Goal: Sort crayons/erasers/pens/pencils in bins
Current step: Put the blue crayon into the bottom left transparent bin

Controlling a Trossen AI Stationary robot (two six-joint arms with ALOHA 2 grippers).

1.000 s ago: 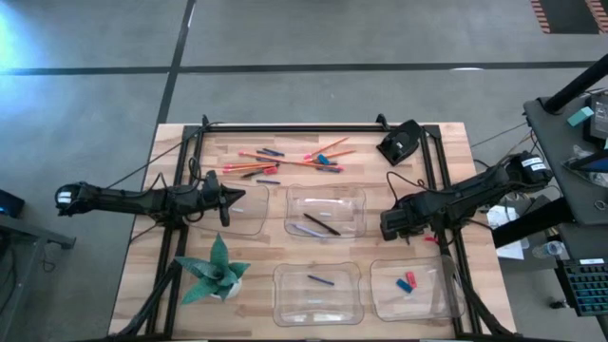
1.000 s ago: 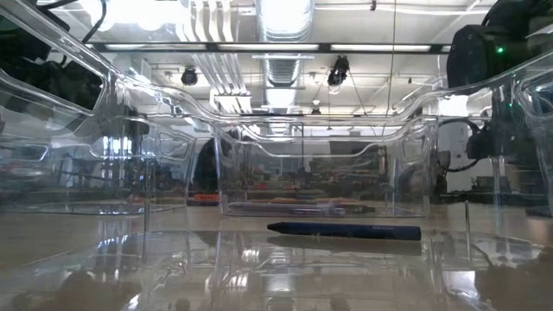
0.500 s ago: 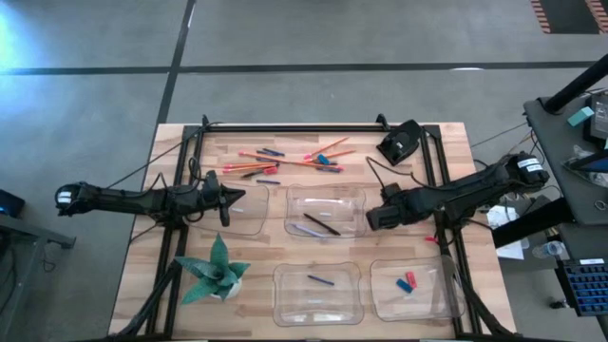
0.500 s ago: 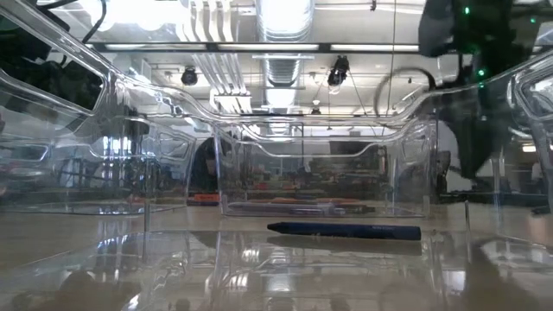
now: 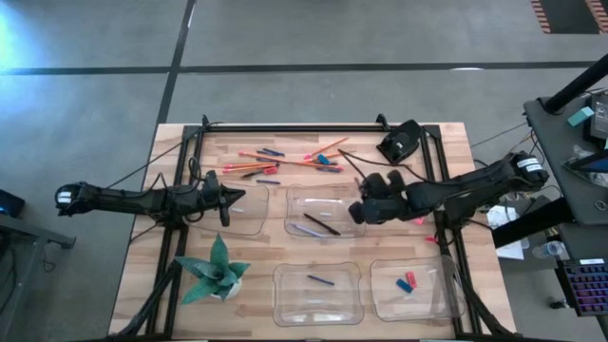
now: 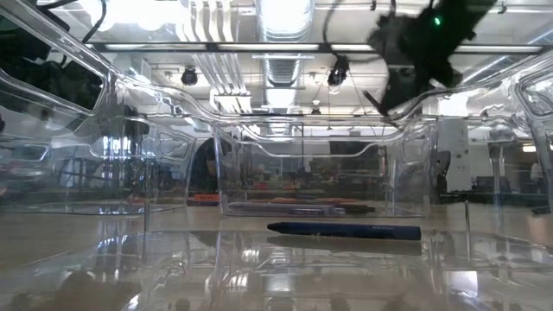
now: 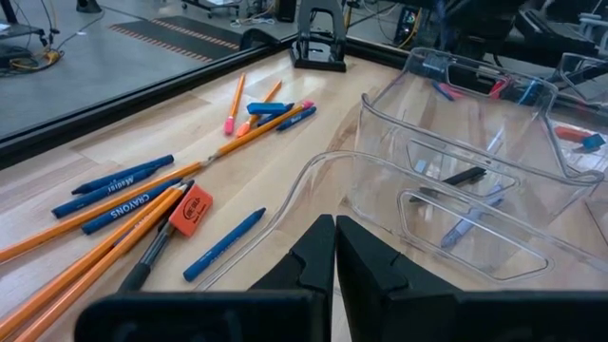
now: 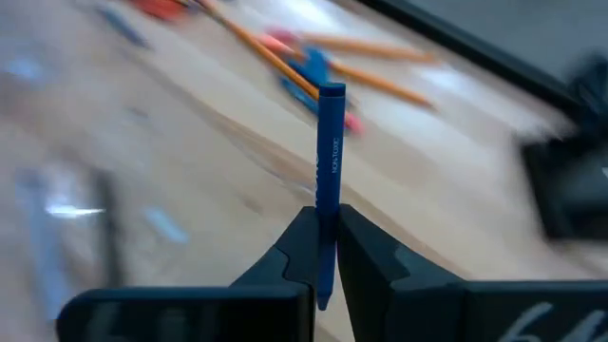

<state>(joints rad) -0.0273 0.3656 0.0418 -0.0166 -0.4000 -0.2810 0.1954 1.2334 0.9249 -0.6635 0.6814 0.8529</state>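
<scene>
Gripping blue crayon | right gripper clenched on it, over back-middle bin | left gripper clenched, empty, left edge

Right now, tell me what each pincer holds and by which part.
The right pincer grips a blue crayon near its lower end. The left pincer is shut on nothing.

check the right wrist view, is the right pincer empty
No, the right pincer is shut on a blue stick that stands up between its fingers.
</scene>
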